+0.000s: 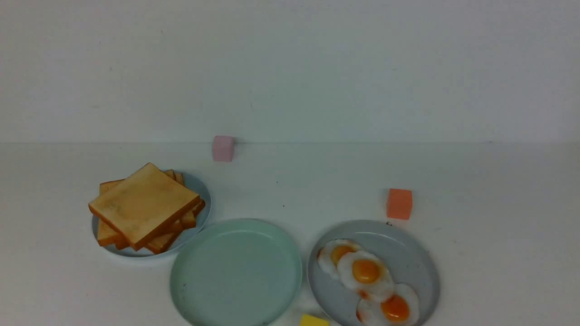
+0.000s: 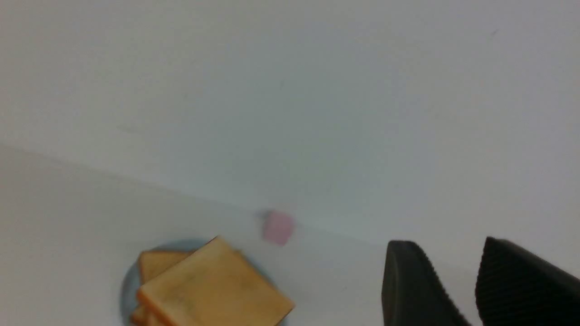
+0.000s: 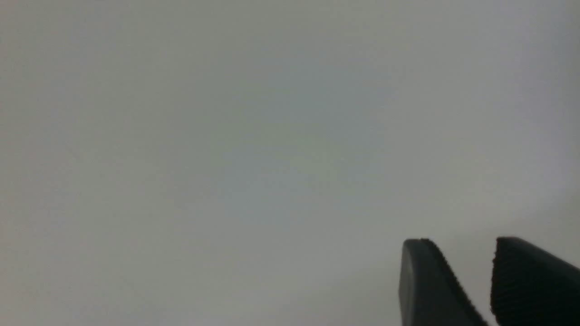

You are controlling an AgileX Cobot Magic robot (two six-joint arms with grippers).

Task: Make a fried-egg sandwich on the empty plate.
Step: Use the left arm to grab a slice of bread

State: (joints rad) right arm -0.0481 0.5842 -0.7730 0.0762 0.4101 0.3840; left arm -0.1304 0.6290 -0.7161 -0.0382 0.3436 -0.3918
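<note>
The empty plate [image 1: 235,271], pale mint green, sits bare at the front centre. To its left a stack of golden toast slices [image 1: 144,203] rests on a small pale blue plate [image 1: 201,188]. To its right a grey-blue plate [image 1: 408,237] carries three fried eggs [image 1: 366,270]. No fried-egg sandwich is in view. Neither gripper shows in the front view. My left gripper [image 2: 448,244] is open and holds nothing, with the toast stack [image 2: 213,290] off to one side. My right gripper [image 3: 464,242] is open too, facing only blank pale surface.
A pink cube [image 1: 223,148] stands at the back by the wall, also in the left wrist view [image 2: 278,227]. An orange cube [image 1: 399,203] sits just behind the egg plate. A yellow block [image 1: 313,321] peeks in at the front edge between the two large plates.
</note>
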